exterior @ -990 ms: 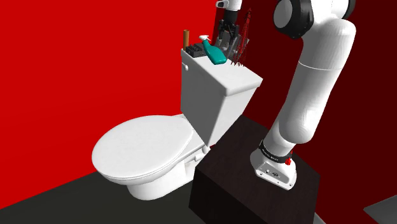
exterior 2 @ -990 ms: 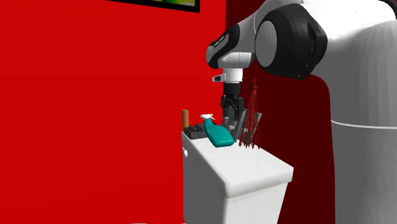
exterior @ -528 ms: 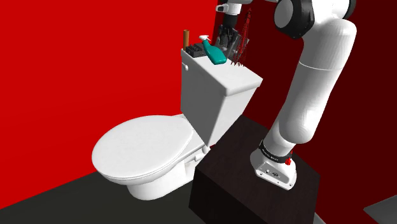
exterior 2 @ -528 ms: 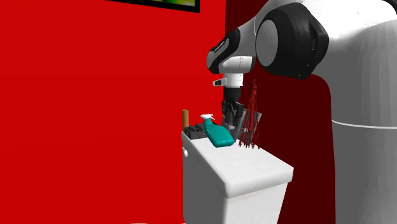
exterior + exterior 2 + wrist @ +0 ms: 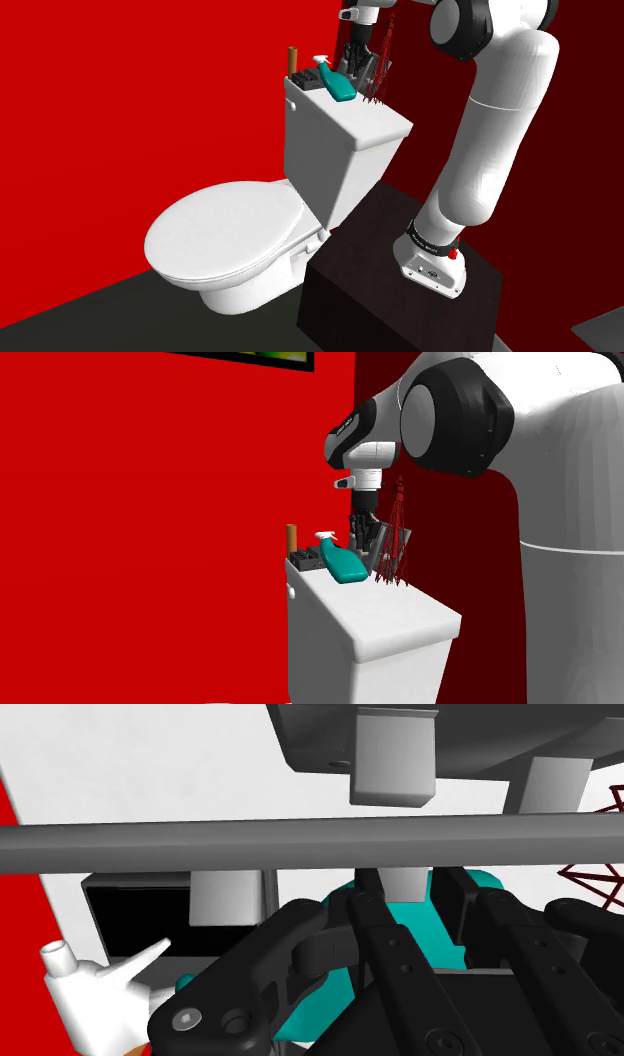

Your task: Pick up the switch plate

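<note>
Apparently mid-grasp: the end effector [image 5: 365,539], open or closed I cannot tell, hangs at the grey switch plate [image 5: 378,557], just right of frame centre behind the teal bottle [image 5: 345,564] on the tank lid [image 5: 395,614]. Next, I judge, comes a sure grip and a straight lift.

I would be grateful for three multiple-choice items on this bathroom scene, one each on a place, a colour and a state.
1. Where does the spray bottle lie?
A. on the floor
B. on the tank
C. on the stand

2. What colour is the wall?
A. red
B. white
C. teal

3. How is the toilet's lid?
A. raised
B. down
C. taken off

Answers:
1. B, the teal bottle lies on the tank's top.
2. A, the wall behind the toilet is red.
3. B, the lid lies flat over the bowl.
</note>
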You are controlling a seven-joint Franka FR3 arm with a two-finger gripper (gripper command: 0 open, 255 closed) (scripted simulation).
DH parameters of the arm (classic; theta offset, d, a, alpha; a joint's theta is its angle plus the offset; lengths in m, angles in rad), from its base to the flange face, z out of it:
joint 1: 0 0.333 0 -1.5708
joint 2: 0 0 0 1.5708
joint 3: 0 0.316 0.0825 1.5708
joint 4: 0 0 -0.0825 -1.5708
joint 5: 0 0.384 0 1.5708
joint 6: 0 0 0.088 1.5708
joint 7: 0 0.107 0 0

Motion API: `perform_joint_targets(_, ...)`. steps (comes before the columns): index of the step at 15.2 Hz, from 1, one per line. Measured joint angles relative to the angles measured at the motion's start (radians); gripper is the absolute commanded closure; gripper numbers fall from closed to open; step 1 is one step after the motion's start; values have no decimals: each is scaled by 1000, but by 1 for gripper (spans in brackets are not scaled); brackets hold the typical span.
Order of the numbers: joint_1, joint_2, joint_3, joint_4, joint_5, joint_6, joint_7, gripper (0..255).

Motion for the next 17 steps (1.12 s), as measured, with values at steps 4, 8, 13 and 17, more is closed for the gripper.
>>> perform_joint_targets(4, -2, 3, 0, 29, 0, -30, 2, 255)
perform_joint_targets(8, -6, 7, -2, 84, 2, -82, 2, 255)
perform_joint_targets(13, -16, 16, -5, 163, 8, -153, 0, 255)
perform_joint_targets(17, -27, 32, -6, 228, 18, -207, -4, 255)
